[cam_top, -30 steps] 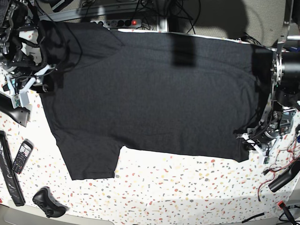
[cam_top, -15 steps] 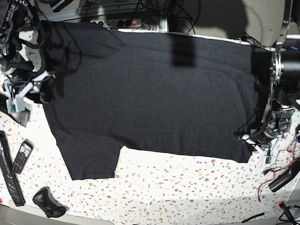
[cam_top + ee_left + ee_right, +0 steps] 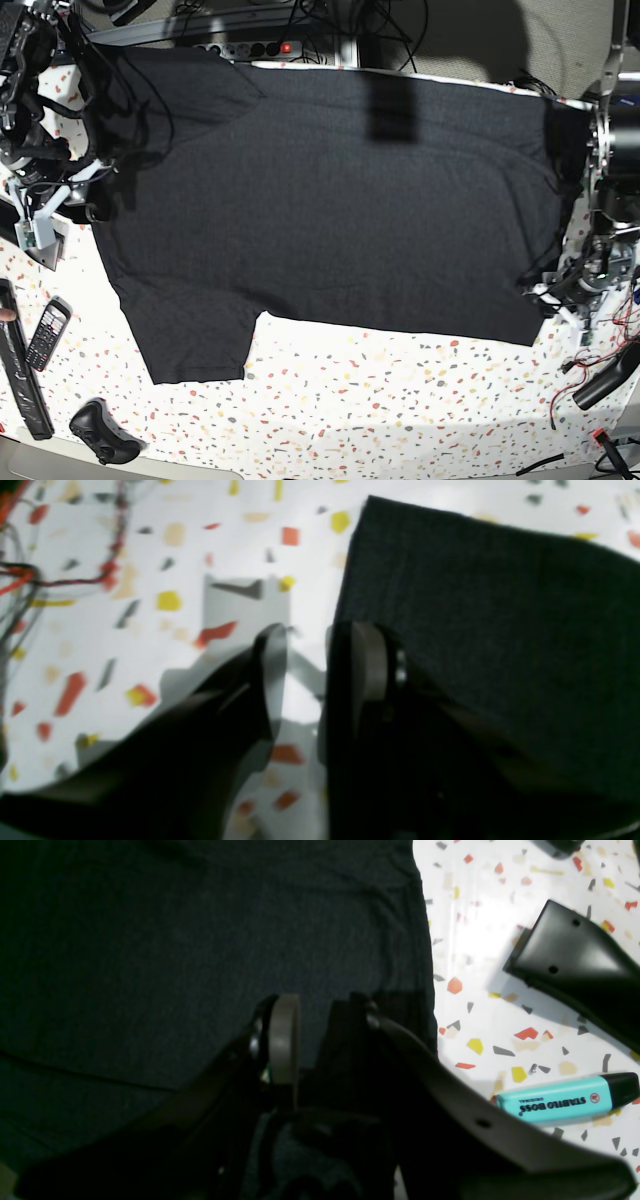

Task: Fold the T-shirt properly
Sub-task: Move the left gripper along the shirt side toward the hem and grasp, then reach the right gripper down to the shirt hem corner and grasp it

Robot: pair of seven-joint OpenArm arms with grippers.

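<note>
Base view: a retreat by the left gripper (image 3: 572, 305), off the near hem corner of the T-shirt (image 3: 330, 210) and out over bare table (image 3: 400, 400), with that corner lying flat and free. A small shift also at the right gripper (image 3: 50, 205), now slightly nearer the front, by the shirt's left edge. Probably a release after smoothing or placing the hem, so no fold begun yet. Shirt spread wide across the table, plain black side up, one sleeve jutting toward the near edge, no print in sight, only faint creases.

Left wrist view: jaws apart, speckled table plainly visible between them, nothing held. Shirt corner (image 3: 500, 630) just beside the right-hand finger, flat and sharp-edged; contact with that finger impossible to judge.

Right wrist view: jaws (image 3: 312, 1015) parted by a narrow gap, poised over dark cloth near the shirt's edge. Too dark to tell whether any cloth sits pinched between them. Cloth here smooth, with one long crease on the left. Beyond the edge, a turquoise highlighter (image 3: 560, 1100) on the table, well clear of the shirt.
</note>
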